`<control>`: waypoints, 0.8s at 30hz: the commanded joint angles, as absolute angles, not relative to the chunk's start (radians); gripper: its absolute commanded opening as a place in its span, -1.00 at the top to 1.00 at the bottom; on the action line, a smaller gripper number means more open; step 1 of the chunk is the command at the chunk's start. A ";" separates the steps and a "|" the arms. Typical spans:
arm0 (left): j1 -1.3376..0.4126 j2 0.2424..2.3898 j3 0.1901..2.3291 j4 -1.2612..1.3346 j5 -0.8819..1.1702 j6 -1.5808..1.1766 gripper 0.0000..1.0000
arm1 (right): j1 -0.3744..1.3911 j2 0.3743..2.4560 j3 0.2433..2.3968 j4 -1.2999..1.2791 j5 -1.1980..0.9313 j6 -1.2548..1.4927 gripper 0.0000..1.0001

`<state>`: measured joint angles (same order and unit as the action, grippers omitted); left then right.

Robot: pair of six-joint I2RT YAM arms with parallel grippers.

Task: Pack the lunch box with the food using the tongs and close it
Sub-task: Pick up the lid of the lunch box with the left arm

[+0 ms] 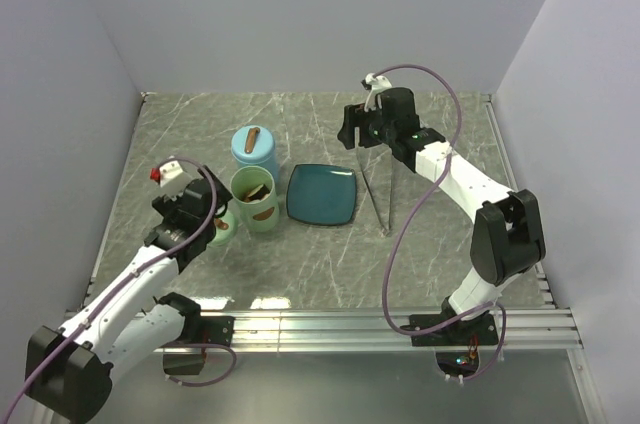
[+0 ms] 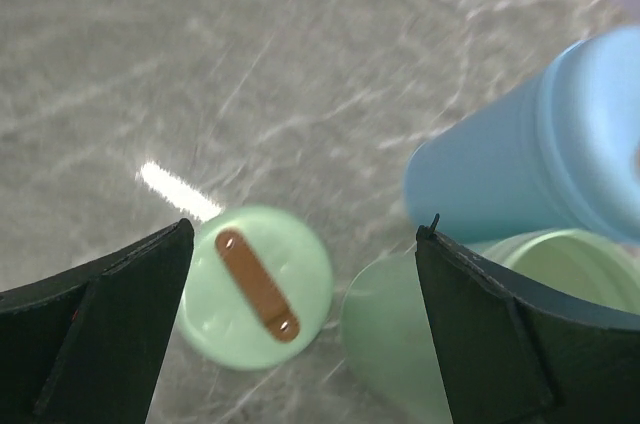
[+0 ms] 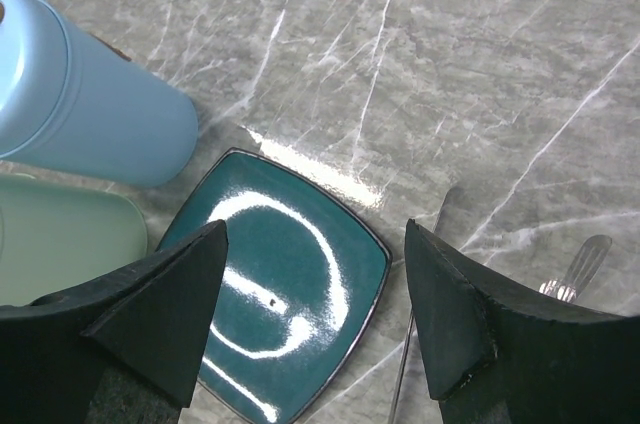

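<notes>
Tongs point(image 1: 378, 194): lying flat on table just right of plate point(image 1: 322, 194), unheld, already used.
Right gripper point(image 3: 315, 239): hovering near tongs' far end, fingers spread, gripping nothing; likely done with them.
Left gripper point(image 2: 305, 244): hanging above green lid point(image 2: 255, 284), fingers released wide, holding nothing.
Lid: lying beside open green tub point(image 1: 250, 224), leaving tub ready for closing.
Blue tub point(image 1: 255, 156): standing lidded behind green tub.
Food: not showing on plate; something brown sitting inside green tub, too small for telling.
Obstruction: plate rim sitting close beside tongs.
</notes>
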<state>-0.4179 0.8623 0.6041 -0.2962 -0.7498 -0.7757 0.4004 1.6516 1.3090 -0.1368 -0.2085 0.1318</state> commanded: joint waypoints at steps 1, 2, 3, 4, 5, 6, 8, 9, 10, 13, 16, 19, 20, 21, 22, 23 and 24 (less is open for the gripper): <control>-0.423 0.859 0.542 -0.339 -0.713 -0.899 -0.99 | 0.394 1.605 1.316 -0.087 -0.215 0.121 -0.57; -0.423 0.847 0.505 -0.327 -0.681 -0.911 -0.97 | 0.396 1.600 1.310 -0.087 -0.215 0.121 -0.57; -0.423 0.821 0.486 -0.284 -0.663 -0.926 -0.95 | 0.397 1.600 1.312 -0.087 -0.215 0.120 -0.57; -0.423 0.810 0.470 -0.269 -0.651 -0.933 -0.96 | 0.396 1.600 1.315 -0.090 -0.213 0.123 -0.56; -0.423 0.802 0.448 -0.259 -0.641 -0.945 -0.96 | 0.397 1.600 1.315 -0.092 -0.213 0.121 -0.57; -0.423 0.792 0.440 -0.253 -0.641 -0.963 -0.95 | 0.396 1.601 1.316 -0.095 -0.213 0.123 -0.57; -0.423 0.788 0.420 -0.244 -0.643 -0.976 -0.95 | 0.396 1.600 1.315 -0.097 -0.213 0.123 -0.57; -0.423 0.790 0.413 -0.238 -0.637 -0.988 -0.94 | 0.397 1.598 1.315 -0.097 -0.213 0.123 -0.56; -0.423 0.793 0.405 -0.207 -0.623 -0.989 -0.93 | 0.397 1.597 1.313 -0.094 -0.213 0.121 -0.57; -0.423 0.827 0.377 -0.144 -0.598 -0.997 -0.88 | 0.399 1.595 1.312 -0.095 -0.212 0.124 -0.57; -0.422 0.874 0.367 -0.111 -0.594 -1.006 -0.79 | 0.397 1.591 1.305 -0.092 -0.206 0.123 -0.57; -0.422 0.907 0.351 -0.061 -0.592 -1.023 -0.63 | 0.397 1.588 1.301 -0.091 -0.207 0.121 -0.56; -0.420 0.911 0.345 -0.049 -0.603 -1.028 -0.60 | 0.396 1.586 1.299 -0.094 -0.207 0.121 -0.57; -0.420 0.911 0.341 -0.040 -0.603 -1.032 -0.57 | 0.397 1.588 1.301 -0.091 -0.207 0.121 -0.57; -0.419 0.910 0.336 -0.032 -0.615 -1.035 -0.52 | 0.399 1.588 1.299 -0.091 -0.207 0.120 -0.57; -0.413 0.907 0.324 -0.017 -0.617 -1.037 -0.49 | 0.397 1.588 1.301 -0.091 -0.207 0.120 -0.56; -0.411 0.899 0.319 -0.014 -0.617 -1.040 -0.45 | 0.397 1.589 1.302 -0.094 -0.206 0.120 -0.57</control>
<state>-0.4187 0.9115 0.3363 -0.0933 -0.6029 -1.0130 0.4004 1.6409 1.3025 -0.1268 -0.2073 0.1318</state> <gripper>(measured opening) 0.743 0.783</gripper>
